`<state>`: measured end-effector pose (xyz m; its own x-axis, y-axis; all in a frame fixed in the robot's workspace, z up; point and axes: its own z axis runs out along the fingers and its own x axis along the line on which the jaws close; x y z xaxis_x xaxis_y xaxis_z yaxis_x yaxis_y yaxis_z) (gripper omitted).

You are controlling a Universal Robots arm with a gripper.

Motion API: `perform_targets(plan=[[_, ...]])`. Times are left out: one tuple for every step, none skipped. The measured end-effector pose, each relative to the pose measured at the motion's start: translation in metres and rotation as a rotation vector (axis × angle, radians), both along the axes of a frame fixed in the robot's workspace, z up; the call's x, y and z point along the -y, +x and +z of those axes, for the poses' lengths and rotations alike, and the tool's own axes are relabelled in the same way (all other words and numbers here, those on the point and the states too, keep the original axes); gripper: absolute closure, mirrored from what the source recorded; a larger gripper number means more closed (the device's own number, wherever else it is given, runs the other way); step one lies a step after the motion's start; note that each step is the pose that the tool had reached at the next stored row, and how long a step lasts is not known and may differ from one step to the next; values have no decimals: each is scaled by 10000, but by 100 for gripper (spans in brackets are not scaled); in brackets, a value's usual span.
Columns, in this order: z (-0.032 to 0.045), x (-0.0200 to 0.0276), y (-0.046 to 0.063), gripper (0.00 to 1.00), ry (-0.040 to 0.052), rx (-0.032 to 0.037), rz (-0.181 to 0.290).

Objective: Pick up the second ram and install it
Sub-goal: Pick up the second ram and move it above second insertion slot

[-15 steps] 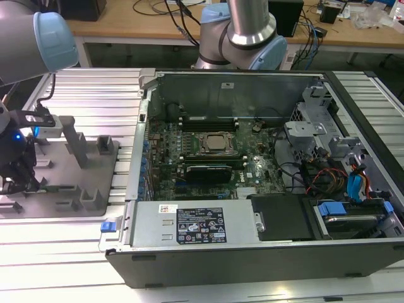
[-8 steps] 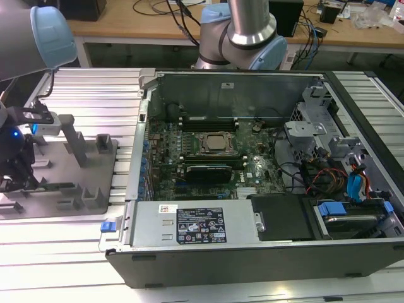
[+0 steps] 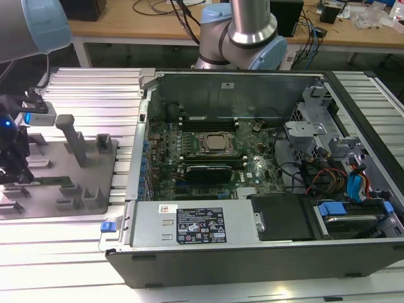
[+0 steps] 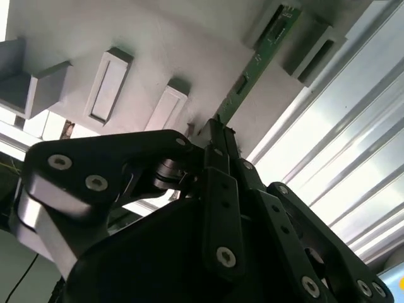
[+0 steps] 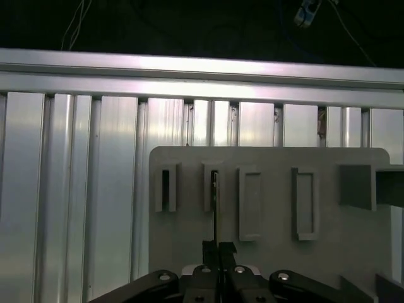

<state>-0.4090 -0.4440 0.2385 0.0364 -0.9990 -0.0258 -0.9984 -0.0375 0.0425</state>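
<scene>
From where I stand the gripper [image 4: 216,129] is pinched tight on the thin edge of the second ram [image 4: 252,63]. The stick hangs on edge just above the slots of the grey fixture plate [image 4: 189,44], well apart from the open computer case [image 3: 252,158]. Its far end looks free above the slot blocks, but I reckon a slightly crooked move could catch it there and twist it out of so narrow a hold.

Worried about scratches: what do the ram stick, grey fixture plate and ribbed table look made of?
The second ram: green circuit board, semi-matte, with dark chips. The fixture plate: even matte grey with blocky pockets, probably plastic. The table: bright ribbed metal with streaked glare, likely aluminium.
</scene>
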Motion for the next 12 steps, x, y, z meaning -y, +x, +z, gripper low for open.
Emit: perform_targets(plan=[[48, 0, 0, 91, 0, 11, -32], [91, 0, 0, 91, 0, 17, -56], [120, 0, -1, 91, -1, 19, -71], [149, 0, -1, 91, -1, 20, -85], [228, 0, 0, 91, 0, 25, -134], [285, 0, 0, 91, 0, 27, -183], [327, 0, -1, 91, -1, 30, -230], [390, 0, 0, 91, 0, 35, -305], [451, 0, 0, 91, 0, 37, -355], [489, 0, 0, 91, -1, 38, -382], [549, 0, -1, 91, -1, 39, -408], [629, 0, -1, 91, -1, 39, -439]])
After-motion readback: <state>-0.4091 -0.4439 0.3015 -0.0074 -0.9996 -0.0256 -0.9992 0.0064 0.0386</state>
